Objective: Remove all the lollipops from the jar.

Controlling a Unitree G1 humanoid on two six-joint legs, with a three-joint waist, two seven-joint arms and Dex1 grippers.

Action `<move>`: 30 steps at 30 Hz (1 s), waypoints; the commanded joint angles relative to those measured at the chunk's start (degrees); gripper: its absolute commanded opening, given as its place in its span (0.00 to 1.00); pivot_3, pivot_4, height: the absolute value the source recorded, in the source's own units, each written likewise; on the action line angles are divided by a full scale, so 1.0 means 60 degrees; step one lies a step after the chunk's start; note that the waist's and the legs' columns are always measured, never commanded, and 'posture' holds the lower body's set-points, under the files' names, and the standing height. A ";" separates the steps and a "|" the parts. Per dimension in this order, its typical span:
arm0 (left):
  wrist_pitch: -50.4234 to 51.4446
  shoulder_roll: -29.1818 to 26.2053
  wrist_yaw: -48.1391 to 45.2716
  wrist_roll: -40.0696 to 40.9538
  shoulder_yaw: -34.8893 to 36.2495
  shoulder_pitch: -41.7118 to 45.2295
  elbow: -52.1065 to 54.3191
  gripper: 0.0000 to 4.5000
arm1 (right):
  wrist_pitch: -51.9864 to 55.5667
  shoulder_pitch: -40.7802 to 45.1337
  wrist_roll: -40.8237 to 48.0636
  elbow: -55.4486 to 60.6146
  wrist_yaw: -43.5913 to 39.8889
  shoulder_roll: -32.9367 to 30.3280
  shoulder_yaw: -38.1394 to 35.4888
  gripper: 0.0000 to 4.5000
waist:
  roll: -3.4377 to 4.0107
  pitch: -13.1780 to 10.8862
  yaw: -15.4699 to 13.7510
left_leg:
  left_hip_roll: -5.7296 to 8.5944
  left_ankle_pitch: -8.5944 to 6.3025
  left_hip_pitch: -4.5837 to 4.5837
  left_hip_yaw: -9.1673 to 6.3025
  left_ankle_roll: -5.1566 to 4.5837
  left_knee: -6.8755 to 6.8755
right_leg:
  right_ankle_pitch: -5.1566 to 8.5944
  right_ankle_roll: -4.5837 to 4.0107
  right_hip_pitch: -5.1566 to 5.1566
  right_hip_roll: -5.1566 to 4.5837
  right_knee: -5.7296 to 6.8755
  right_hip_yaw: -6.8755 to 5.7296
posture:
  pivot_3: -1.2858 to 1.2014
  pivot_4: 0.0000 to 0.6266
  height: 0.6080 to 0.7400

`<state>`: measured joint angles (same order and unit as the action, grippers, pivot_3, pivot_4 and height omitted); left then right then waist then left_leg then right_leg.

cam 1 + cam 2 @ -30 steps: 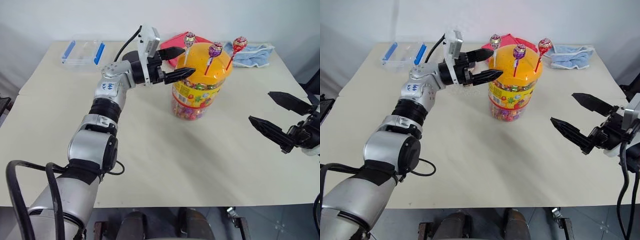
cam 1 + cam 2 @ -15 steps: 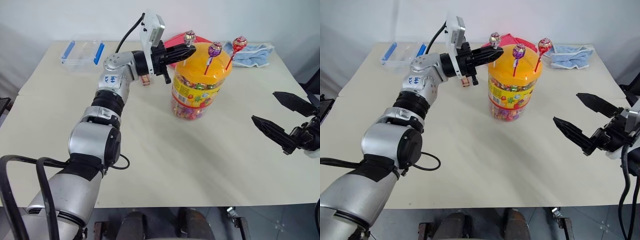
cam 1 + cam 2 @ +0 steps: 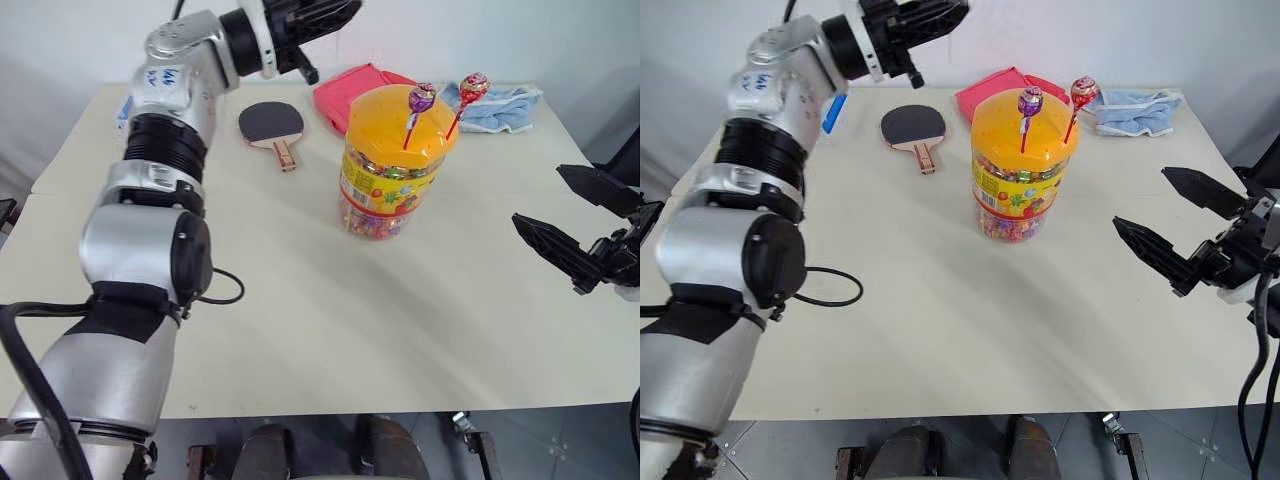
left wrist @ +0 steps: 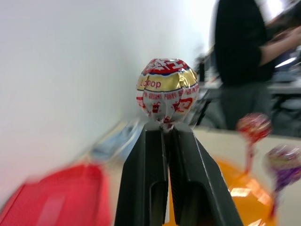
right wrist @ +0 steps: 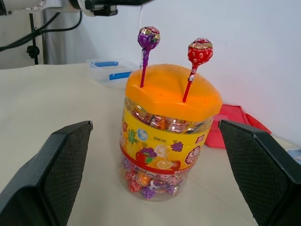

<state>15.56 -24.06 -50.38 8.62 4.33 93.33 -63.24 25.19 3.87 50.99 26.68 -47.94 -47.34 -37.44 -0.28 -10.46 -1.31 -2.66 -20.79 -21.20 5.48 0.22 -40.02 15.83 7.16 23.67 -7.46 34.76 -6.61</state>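
1. One lollipop [image 4: 165, 90] is out: your left gripper [image 4: 164, 136] has its fingers pinched on the stick just under the wrapped head, raised over the surface's far left part.
2. Two remain, a purple lollipop [image 3: 421, 98] and a red lollipop [image 3: 473, 87], standing in the lid of the jar [image 3: 395, 160] near the far edge's middle.
3. Your right gripper [image 3: 1185, 232] waits, fingers wide and empty, by the right edge.
4. The left wrist view reveals the held candy, hidden from the head views.

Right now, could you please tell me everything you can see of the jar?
The jar is tall clear plastic, full of loose wrapped sweets, with a yellow fruit label and a domed orange lid. It stands upright near the middle of the table. Two lollipops, purple and red, stick up from the lid. No pincer touches it.
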 commanded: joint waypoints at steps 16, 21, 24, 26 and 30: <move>0.9785 -0.5084 -0.0726 -0.1553 -0.3335 -0.6655 0.7746 0.01 | -0.0081 0.1514 -0.0272 -0.1251 -0.0908 -0.0357 0.1228 1.00 | -0.0052 -0.0031 -0.0102 | -0.0005 0.0000 -0.0009 0.0017 0.0001 -0.0023 | 0.0001 -0.0001 0.0026 -0.0001 0.0038 0.0032 | 0.52 0.24 1.00; 1.0581 -0.5604 -0.0764 -0.1044 -0.3268 -0.6891 0.8439 0.27 | -0.0143 0.1870 -0.0437 -0.1504 -0.1107 -0.0279 0.1534 1.00 | -0.0053 -0.0031 -0.0119 | -0.0005 0.0000 -0.0007 0.0016 0.0001 -0.0030 | 0.0001 -0.0002 0.0026 -0.0003 0.0046 0.0037 | 0.52 0.24 1.00; 1.0720 -0.6071 -0.0861 -0.0793 -0.3286 -0.6739 0.8919 0.46 | -0.0149 0.1854 -0.0442 -0.1480 -0.1135 -0.0269 0.1522 1.00 | -0.0055 -0.0033 -0.0045 | -0.0005 0.0000 -0.0008 0.0017 0.0002 -0.0028 | 0.0001 -0.0002 0.0027 -0.0001 0.0047 0.0037 | 0.52 0.24 1.00; 1.0707 -0.6287 -0.0856 -0.0645 -0.3278 -0.6651 0.9061 0.61 | -0.0133 0.1842 -0.0435 -0.1458 -0.1132 -0.0273 0.1502 1.00 | -0.0057 -0.0033 -0.0017 | -0.0005 0.0000 -0.0007 0.0018 0.0001 -0.0028 | 0.0001 -0.0002 0.0027 -0.0002 0.0047 0.0038 | 0.52 0.24 1.00; 1.0005 -0.6904 -0.1240 -0.0569 -0.3307 -0.5648 0.8884 0.88 | -0.0113 0.1625 -0.0450 -0.1431 -0.1213 -0.0402 0.1252 1.00 | -0.0069 -0.0041 -0.0014 | -0.0006 0.0000 -0.0007 0.0023 0.0002 -0.0027 | 0.0002 -0.0003 0.0035 0.0001 0.0054 0.0042 | 0.52 0.24 1.00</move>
<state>77.30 -63.38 -57.01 5.01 -16.75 57.18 -10.88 25.17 13.75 47.89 17.27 -54.79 -48.77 -27.49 -0.70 -10.70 -1.39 -2.70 -20.79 -21.25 5.64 0.23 -40.18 15.84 7.14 23.87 -7.46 35.08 -6.34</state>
